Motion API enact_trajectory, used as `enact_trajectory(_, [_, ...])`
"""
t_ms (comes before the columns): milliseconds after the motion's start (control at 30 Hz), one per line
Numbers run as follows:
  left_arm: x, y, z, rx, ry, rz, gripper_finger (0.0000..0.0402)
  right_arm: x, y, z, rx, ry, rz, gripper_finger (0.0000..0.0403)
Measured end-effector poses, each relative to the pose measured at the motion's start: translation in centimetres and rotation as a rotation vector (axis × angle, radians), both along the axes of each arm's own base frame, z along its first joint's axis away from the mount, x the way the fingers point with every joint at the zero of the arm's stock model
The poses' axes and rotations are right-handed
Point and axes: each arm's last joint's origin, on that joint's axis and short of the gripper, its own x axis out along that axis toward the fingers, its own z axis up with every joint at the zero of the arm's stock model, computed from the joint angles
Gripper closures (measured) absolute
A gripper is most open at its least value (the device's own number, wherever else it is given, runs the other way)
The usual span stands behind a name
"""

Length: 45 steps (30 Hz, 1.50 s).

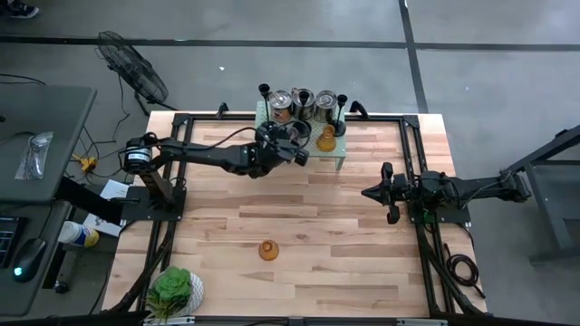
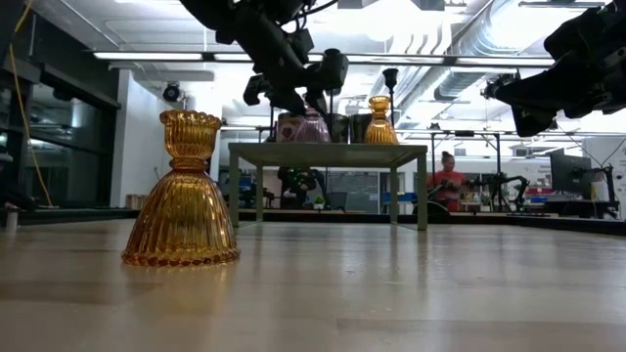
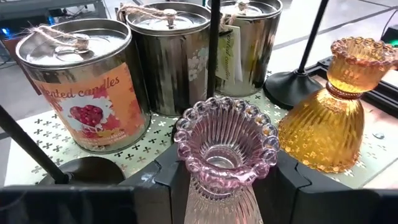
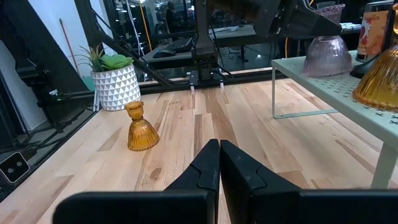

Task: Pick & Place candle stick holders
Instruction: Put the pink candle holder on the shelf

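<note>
My left hand [image 3: 217, 186] is clamped on the pink glass holder [image 3: 225, 146] at its ribbed waist, a hard, slick, breakable thing needing firm, gentle pressure below the flared rim.

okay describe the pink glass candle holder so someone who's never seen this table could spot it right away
Find the pale green shelf at the table's far edge, lined with three candle tins. The pink holder stands in front of them, between the left pincer's fingers. Its neighbour is an amber holder; only this one is pink.

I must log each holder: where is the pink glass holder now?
The pink glass holder sits on the raised green shelf at the table's far edge, between the left gripper's fingers, beside an amber holder.
</note>
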Motion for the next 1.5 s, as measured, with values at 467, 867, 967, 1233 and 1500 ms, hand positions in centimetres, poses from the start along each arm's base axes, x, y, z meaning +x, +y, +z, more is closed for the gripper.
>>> enact_trajectory(467, [0.01, 0.02, -0.19, -0.006, 0.008, -0.007, 0.0268, 0.00, 0.00, -0.01, 0.000, 0.000, 0.000, 0.0399])
enact_trajectory(867, [-0.01, 0.04, -0.22, 0.018, 0.046, -0.021, 0.0268, 0.00, 0.00, 0.00, 0.000, 0.000, 0.000, 0.0399])
enact_trajectory(967, [-0.01, 0.04, -0.22, 0.021, 0.049, -0.022, 0.0268, 0.00, 0.00, 0.00, 0.000, 0.000, 0.000, 0.0399])
enact_trajectory(1233, [-0.02, 0.16, -0.23, 0.026, 0.057, -0.023, 0.0268, 0.00, 0.00, 0.00, 0.000, 0.000, 0.000, 0.0399])
enact_trajectory(1500, [-0.13, 0.62, -0.22, 0.039, 0.072, -0.009, 0.0268, 0.00, 0.00, 0.00, 0.000, 0.000, 0.000, 0.0399])
